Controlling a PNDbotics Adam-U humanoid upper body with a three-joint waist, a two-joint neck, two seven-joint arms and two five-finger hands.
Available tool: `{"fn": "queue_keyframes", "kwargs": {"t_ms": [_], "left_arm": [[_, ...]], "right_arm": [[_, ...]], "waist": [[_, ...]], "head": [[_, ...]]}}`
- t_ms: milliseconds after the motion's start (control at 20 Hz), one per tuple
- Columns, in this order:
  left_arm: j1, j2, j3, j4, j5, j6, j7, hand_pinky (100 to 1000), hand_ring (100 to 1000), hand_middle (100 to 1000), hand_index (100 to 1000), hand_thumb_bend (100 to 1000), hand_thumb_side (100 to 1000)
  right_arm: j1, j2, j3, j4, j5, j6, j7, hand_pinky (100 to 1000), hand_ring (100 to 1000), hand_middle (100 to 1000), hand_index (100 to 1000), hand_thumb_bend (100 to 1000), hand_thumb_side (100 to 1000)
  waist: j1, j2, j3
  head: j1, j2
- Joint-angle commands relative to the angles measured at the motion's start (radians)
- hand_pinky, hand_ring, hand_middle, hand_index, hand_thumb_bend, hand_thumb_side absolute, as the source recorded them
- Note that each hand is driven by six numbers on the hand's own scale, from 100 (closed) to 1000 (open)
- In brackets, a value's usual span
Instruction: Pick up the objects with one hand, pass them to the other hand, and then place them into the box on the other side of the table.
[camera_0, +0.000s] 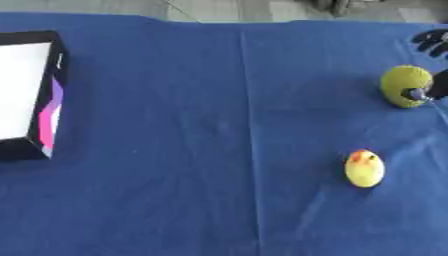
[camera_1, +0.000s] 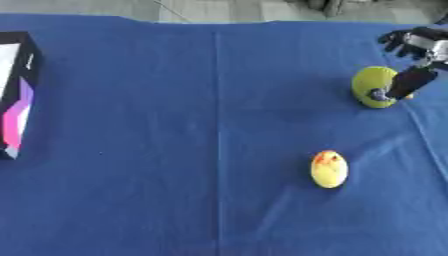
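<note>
Table (camera_0: 219, 100) filled the view. Box (camera_0: 31, 95) stood at the table's left edge, toward the far side, opening upward. Round object (camera_1: 374, 86) lay far right, toward the far side. Right hand (camera_1: 418, 55) came in from the upper right corner; its thumb (camera_1: 409, 82) rested against the round object's right side, fingers (camera_1: 401, 40) spread behind it. Egg-shaped object (camera_1: 329, 169) lay nearer, slightly left of the round object, apart from it, well apart from the box.

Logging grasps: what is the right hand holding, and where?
The right hand touches the green ball's right side with its thumb; whether it is actually held cannot be told.
</note>
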Motion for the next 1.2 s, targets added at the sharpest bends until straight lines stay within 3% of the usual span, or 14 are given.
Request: {"fn": "queue_keyframes", "kwargs": {"t_ms": [50,250,400,550,650,900,1100,1200], "left_arm": [[-0.016,0.016,0.005,-0.012,-0.002,-0.015,0.001,741,752,767,888,133,839],[-0.014,0.021,0.004,-0.012,-0.007,-0.01,-0.008,741,752,765,886,125,835],[-0.017,0.021,0.004,-0.012,-0.008,-0.007,-0.009,743,753,765,885,124,832],[-0.023,0.019,0.002,-0.012,-0.011,-0.009,-0.016,743,753,763,884,123,832],[-0.024,0.02,0.001,-0.012,-0.013,-0.01,-0.017,743,752,760,881,121,831],[-0.029,0.016,-0.004,-0.012,-0.027,-0.013,-0.019,743,753,756,879,118,826],[-0.031,0.011,-0.009,-0.012,-0.036,-0.019,-0.027,743,752,751,878,117,827],[-0.029,0.011,-0.009,-0.012,-0.038,-0.018,-0.031,743,751,747,876,117,829]], "right_arm": [[-0.004,-0.017,-0.002,0.036,0.054,0.023,-0.017,898,897,853,927,384,100],[-0.002,-0.005,0.011,0.054,0.072,0.029,0.007,887,883,758,852,391,100],[-0.002,-0.004,0.017,0.055,0.089,0.04,0.019,883,874,756,850,399,100],[0.002,-0.001,0.02,0.065,0.146,0.069,-0.006,872,855,731,828,403,100],[0.005,0.005,0.022,0.068,0.175,0.086,-0.028,858,818,656,795,392,100],[0.018,0.013,0.037,0.053,0.249,0.103,-0.138,820,669,468,650,321,100],[0.03,0.021,0.052,0.043,0.336,0.096,-0.258,770,587,385,547,315,100],[0.036,0.027,0.06,0.039,0.351,0.083,-0.304,755,583,391,530,321,100]], "waist": [[0.004,-0.014,0.004],[0.006,-0.013,0.006],[0.006,-0.014,0.006],[0.007,-0.013,0.01],[0.007,-0.013,0.011],[0.007,-0.012,0.013],[0.008,-0.01,0.017],[0.008,-0.01,0.018]], "head": [[-0.014,-0.016],[-0.019,-0.012],[-0.022,-0.01],[-0.024,-0.014],[-0.027,-0.016],[-0.03,-0.02],[-0.037,-0.022],[-0.038,-0.02]]}}
